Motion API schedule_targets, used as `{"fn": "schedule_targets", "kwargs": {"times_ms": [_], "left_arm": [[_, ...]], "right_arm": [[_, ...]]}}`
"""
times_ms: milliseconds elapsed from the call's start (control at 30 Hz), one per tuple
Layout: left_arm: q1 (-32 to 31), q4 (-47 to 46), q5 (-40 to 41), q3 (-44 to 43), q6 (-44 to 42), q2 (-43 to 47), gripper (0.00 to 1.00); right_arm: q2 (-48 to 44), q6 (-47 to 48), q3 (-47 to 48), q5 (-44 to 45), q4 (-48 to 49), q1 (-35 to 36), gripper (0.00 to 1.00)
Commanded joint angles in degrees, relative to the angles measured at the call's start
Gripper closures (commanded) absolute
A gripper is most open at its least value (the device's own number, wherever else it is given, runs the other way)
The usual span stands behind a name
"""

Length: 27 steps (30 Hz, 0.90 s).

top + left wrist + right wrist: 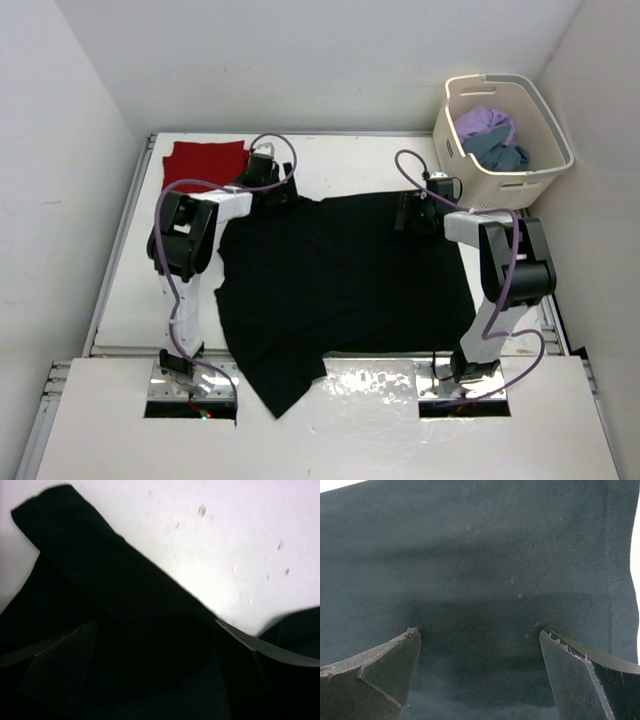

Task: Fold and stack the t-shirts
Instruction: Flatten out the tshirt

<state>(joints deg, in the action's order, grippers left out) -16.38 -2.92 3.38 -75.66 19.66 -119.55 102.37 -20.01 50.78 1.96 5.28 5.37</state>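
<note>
The black t-shirt (340,285) lies spread flat over the middle of the table, one corner hanging over the near edge. My left gripper (270,188) is low over its far left corner, jaws wide open. In the left wrist view black cloth (100,595) lies under the gripper (155,630). My right gripper (415,212) is low over the far right corner, open. In the right wrist view the cloth (480,555) fills the frame beneath the gripper (477,635). The red t-shirt (205,163) lies folded at the far left. The lavender t-shirt (485,122) and teal-blue t-shirt (500,153) sit in the basket.
The cream perforated laundry basket (548,120) stands at the far right corner, on the table. White walls close in the table at the left, back and right. Bare white tabletop (225,540) shows beyond the shirt's far edge.
</note>
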Motion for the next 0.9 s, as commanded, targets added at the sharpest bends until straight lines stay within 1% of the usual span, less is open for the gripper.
{"fn": "schedule_targets", "kwargs": {"times_ms": [0,133,167,200,300,333,367,400,433,467,600,633,667,700,800,867], "left_arm": [[0.5,2.2,0.0,-6.2,0.3,-4.5,0.00],[1.3,3.4,0.0,-13.2,-0.2,-10.7,0.00],[1.5,5.9,-0.6,-16.7,-0.3,-11.8,0.00],[1.8,6.4,-1.2,-18.4,-0.3,-12.8,0.00],[2.6,8.6,-2.7,-25.0,-0.8,-17.5,0.00],[2.7,9.2,-2.5,-27.9,-1.6,-18.3,0.00],[2.8,9.2,-2.4,-29.2,-2.0,-19.0,0.00],[2.8,9.2,-2.7,-30.7,-2.4,-20.4,0.00],[2.9,9.7,-3.1,-32.2,-2.9,-21.3,0.00],[3.1,9.8,-4.2,-35.6,-3.7,-22.2,0.00],[4.2,9.6,-6.6,-44.8,-4.2,-28.6,0.00],[4.6,9.0,-7.3,-48.3,-3.4,-29.7,0.00],[4.9,8.5,-7.8,-49.9,-2.9,-31.7,0.00],[5.5,7.4,-9.8,-53.0,-2.6,-32.6,0.00],[6.4,3.9,-12.2,-55.3,-2.0,-34.1,0.00],[6.6,1.4,-12.2,-56.4,-0.8,-33.6,0.00]], "right_arm": [[2.6,-2.0,4.4,0.5,-0.7,-0.2,0.01],[6.5,-2.3,9.0,2.7,-2.9,-0.2,0.01],[7.8,-2.4,9.7,3.3,-3.6,-0.2,0.01],[8.5,-2.3,10.3,3.8,-3.8,-0.3,0.01],[11.9,-2.3,14.8,4.6,-5.1,-1.0,0.01],[14.1,-2.0,17.9,4.5,-7.1,-1.3,0.01],[14.1,-1.5,19.7,4.5,-7.8,-1.4,0.01],[16.2,-1.0,22.7,4.6,-8.3,-1.4,0.01],[17.1,-1.0,23.8,4.6,-8.7,-1.4,0.01],[17.9,-1.1,24.8,4.8,-8.7,-1.4,0.01],[21.9,-1.6,31.3,5.3,-9.7,-1.9,0.01],[22.7,-1.4,32.6,5.3,-10.5,-2.0,0.01],[23.5,-1.5,34.1,5.3,-11.0,-2.1,0.01],[25.0,-1.4,36.8,5.1,-11.7,-2.2,0.01],[25.9,-1.2,39.1,3.5,-11.7,-2.2,0.01],[25.4,-1.0,39.4,2.9,-10.4,-2.2,0.01]]}}
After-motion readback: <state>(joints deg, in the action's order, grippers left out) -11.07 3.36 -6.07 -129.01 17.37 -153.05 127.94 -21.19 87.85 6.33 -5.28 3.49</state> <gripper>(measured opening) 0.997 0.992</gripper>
